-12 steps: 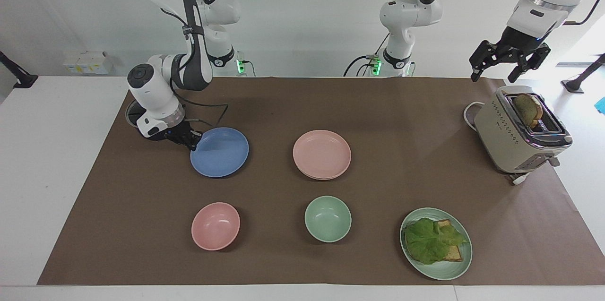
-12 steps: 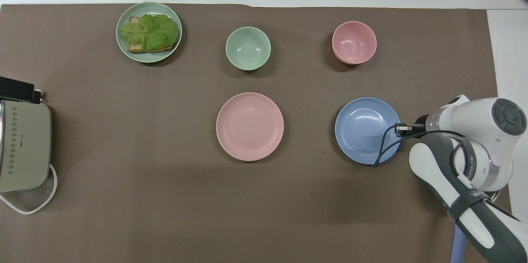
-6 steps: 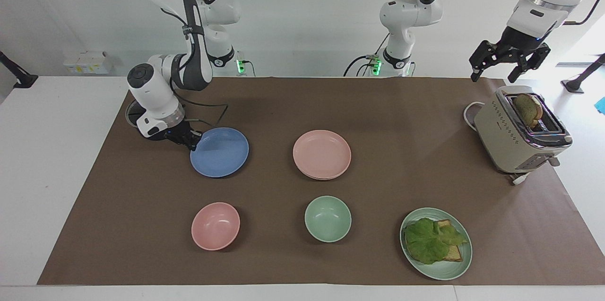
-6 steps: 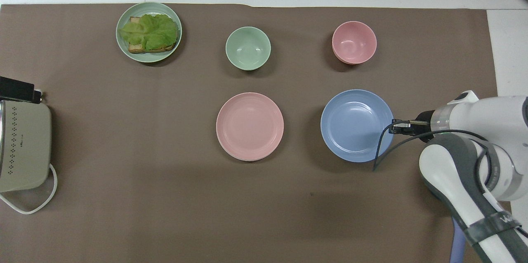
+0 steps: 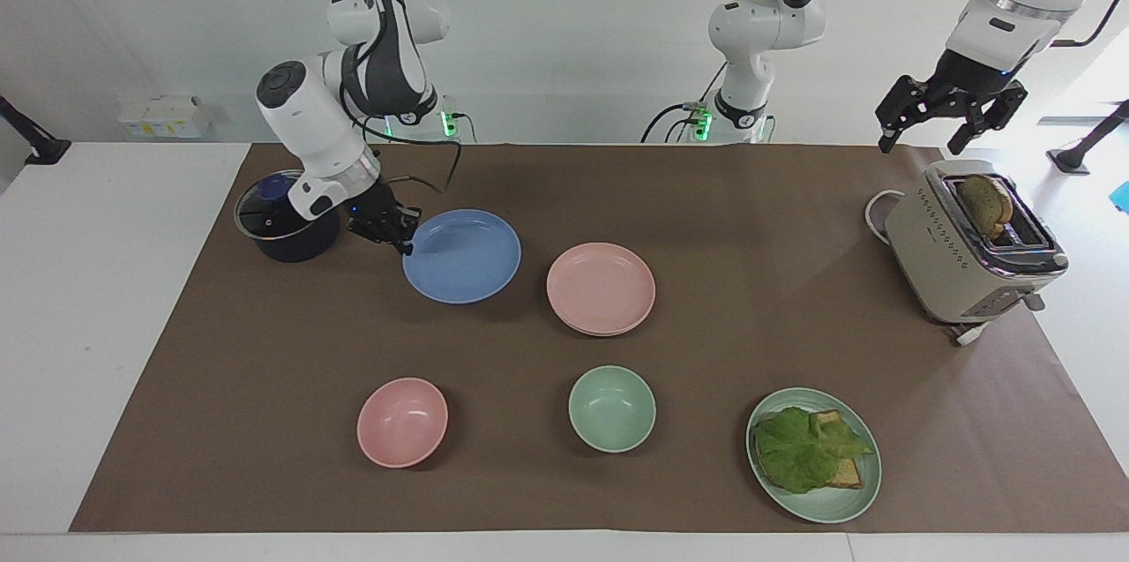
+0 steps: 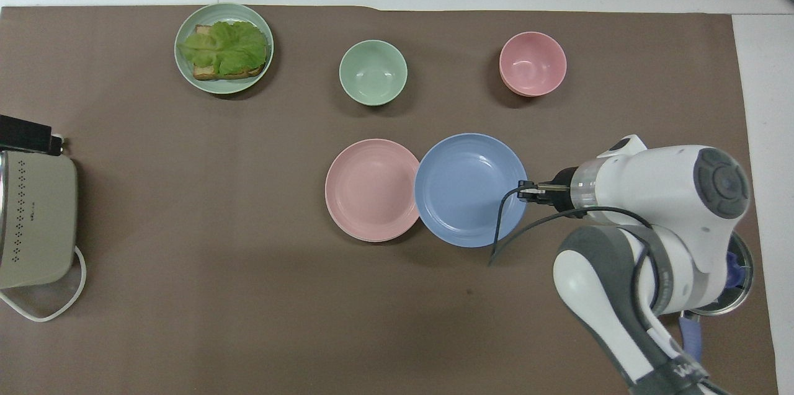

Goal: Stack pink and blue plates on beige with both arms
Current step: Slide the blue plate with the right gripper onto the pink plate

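Over the middle of the counter (image 5: 706, 191), the blue plate (image 5: 462, 255) hangs in the air, pinched at its rim by the right claw (image 5: 395, 236), whose fingertips are clamped tight on the edge. Its shadow on the brown mat shows it clear of the surface. In the overhead view the claw grips the plate at its three o'clock rim, and the pink plate (image 6: 372, 189) lies at nine o'clock from it, just beside it. A pale beige edge peeks out under the pink plate, so the stack looks begun. The carry probably needs only a short run toward nine o'clock. The left claw (image 5: 951, 114) waits spread wide and empty above the toaster (image 5: 961, 249).
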{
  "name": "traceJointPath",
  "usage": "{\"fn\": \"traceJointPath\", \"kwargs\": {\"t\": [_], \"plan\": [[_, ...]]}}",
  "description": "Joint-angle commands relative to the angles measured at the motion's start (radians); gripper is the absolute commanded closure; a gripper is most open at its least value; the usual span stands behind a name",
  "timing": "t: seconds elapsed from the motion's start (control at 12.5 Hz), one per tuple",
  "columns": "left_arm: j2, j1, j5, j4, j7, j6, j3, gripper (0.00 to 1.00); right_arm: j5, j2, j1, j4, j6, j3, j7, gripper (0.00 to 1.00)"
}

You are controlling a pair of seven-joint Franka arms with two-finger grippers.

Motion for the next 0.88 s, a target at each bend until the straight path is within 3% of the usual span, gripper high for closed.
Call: {"fn": "traceJointPath", "kwargs": {"t": [0.0,0.48,0.8], "plan": [[-0.006,0.001,0.014,-0.005,0.010,-0.014,0.000,0.00,0.001,0.055,0.112,0.030,0.056,-0.002,0.123,1.00],[-0.006,0.001,0.014,-0.005,0.010,-0.014,0.000,0.00,-0.058,0.222,0.184,0.209,0.075,-0.002,0.235,1.00],[-0.006,0.001,0.014,-0.005,0.010,-0.014,0.000,0.00,-0.058,0.244,0.212,0.190,0.070,-0.002,0.277,1.00]]}}
